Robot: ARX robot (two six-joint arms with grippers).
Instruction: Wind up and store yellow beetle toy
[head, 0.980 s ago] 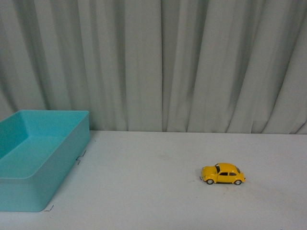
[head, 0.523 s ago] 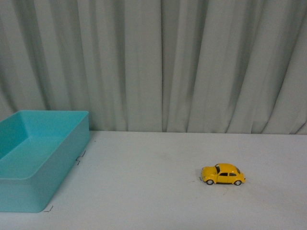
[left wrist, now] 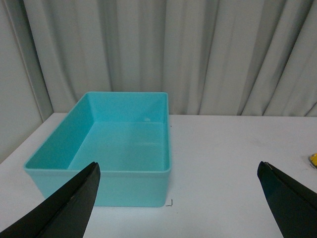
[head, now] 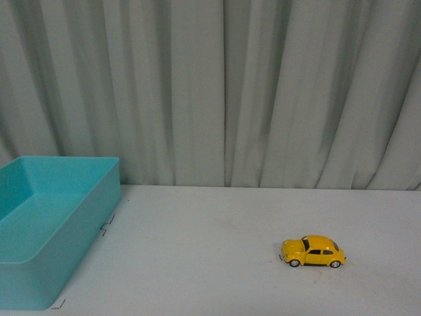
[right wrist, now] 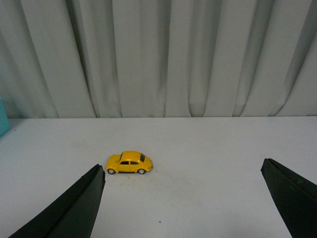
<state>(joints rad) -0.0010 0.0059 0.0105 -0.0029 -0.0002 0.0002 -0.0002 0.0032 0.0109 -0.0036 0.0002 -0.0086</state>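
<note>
Standing on its four wheels on the flat white table point(head: 197, 257), the small glossy yellow beetle toy point(head: 313, 251) sits on the right side of the scene, towards the near edge. It is side-on to the front camera, with its rounded nose pointing left. Nothing touches it, and bare table surrounds it on all sides.

Well apart from it, at the far left, is an open rectangular teal plastic box point(head: 26, 286). Its left end runs out of the front view. The left wrist view looks into the box point(left wrist: 99, 188) and shows a plain teal floor with nothing in it. Small black corner marks point(head: 107, 224) are drawn on the table just beside the box's right wall and near corner.

A pale grey pleated curtain point(head: 197, 85) hangs along the far edge of the table and fills the background.

Neither arm shows in the front view. In its own wrist view, the left gripper point(left wrist: 178, 166) is spread wide, its two black fingers point(left wrist: 69, 203) far apart and holding nothing. It hovers above the table on the near side of the box, and a sliver of the yellow toy point(left wrist: 313, 159) shows at the picture's edge.

The right gripper point(right wrist: 183, 163) is likewise spread wide and empty, its black fingers point(right wrist: 74, 208) clear of the table. The toy point(right wrist: 129, 162) lies beyond its fingertips, nearer the left-hand finger, with a clear gap between them.
</note>
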